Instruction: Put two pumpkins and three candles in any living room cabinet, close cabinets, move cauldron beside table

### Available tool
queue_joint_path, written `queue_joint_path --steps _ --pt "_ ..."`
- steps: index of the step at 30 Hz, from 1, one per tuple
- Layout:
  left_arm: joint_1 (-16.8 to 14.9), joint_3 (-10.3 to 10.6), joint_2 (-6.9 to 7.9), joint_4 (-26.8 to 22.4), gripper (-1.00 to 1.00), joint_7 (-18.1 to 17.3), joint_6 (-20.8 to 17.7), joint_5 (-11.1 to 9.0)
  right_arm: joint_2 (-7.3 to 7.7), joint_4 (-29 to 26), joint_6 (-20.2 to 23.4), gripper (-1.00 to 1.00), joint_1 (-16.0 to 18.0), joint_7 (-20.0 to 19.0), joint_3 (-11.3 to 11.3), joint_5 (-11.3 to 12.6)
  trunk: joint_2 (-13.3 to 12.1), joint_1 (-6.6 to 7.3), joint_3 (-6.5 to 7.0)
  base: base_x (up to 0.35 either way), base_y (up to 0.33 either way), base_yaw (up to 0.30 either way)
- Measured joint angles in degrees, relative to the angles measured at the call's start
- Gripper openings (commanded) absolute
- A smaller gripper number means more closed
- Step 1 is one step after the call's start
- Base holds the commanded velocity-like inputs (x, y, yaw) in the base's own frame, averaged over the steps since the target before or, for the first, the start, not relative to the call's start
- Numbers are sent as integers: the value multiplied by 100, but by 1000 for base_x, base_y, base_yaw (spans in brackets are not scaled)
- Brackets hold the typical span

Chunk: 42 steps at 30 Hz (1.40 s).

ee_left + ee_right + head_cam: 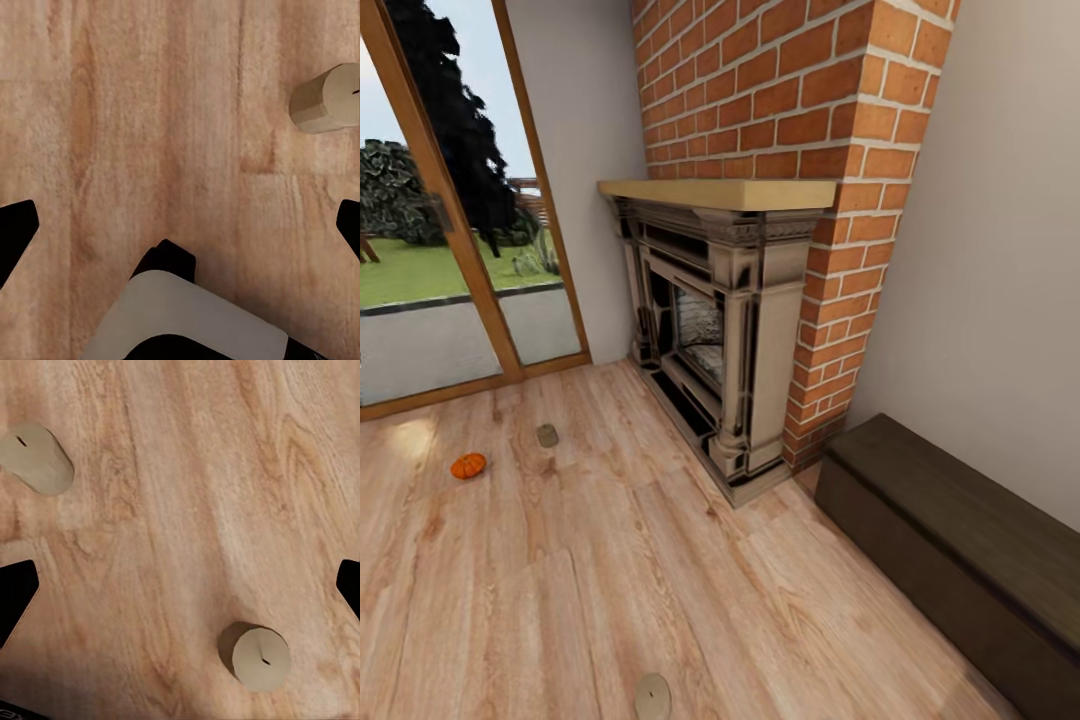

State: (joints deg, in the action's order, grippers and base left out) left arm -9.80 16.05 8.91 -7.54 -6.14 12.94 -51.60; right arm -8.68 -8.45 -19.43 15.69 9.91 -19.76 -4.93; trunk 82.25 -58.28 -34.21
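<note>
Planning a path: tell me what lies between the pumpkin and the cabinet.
Head view: only bare wood floor between pumpkin and cabinet; the fireplace sits further back.

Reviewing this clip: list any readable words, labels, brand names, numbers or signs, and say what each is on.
None. No lettering shows on the fireplace, the brick chimney, the cabinet, the pumpkin or the candles.

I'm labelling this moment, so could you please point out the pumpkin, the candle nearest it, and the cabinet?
pumpkin (pixel 468 465): head view, on the middle of its orange body.
candle (pixel 547 435): head view, on its top face, on the floor beside the pumpkin.
cabinet (pixel 970 520): head view, on its flat dark top.
</note>
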Motion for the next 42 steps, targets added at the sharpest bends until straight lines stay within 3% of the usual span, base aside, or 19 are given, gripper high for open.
queue_joint_path --steps 7,11,15,37,42 --pt "0 -2 3 0 100 -1 -2 2 -2 19 46 100 0 67 53 43 0 0 0 123 122 0" --pt "1 5 1 0 100 -2 -5 14 -2 21 54 100 1 483 58 40 0 -2 0 -83 -155 0" --pt "0 7 -2 0 100 -2 -5 18 0 21 133 100 1 651 59 43 0 -3 0 -188 -211 0" --pt "1 -7 -5 -9 100 -10 -3 23 15 20 313 100 0 669 80 75 0 -1 0 -22 -20 0" --pt "0 -8 -5 -9 100 -10 -8 10 17 13 314 100 0 672 96 289 79 -44 -35 0 0 0"
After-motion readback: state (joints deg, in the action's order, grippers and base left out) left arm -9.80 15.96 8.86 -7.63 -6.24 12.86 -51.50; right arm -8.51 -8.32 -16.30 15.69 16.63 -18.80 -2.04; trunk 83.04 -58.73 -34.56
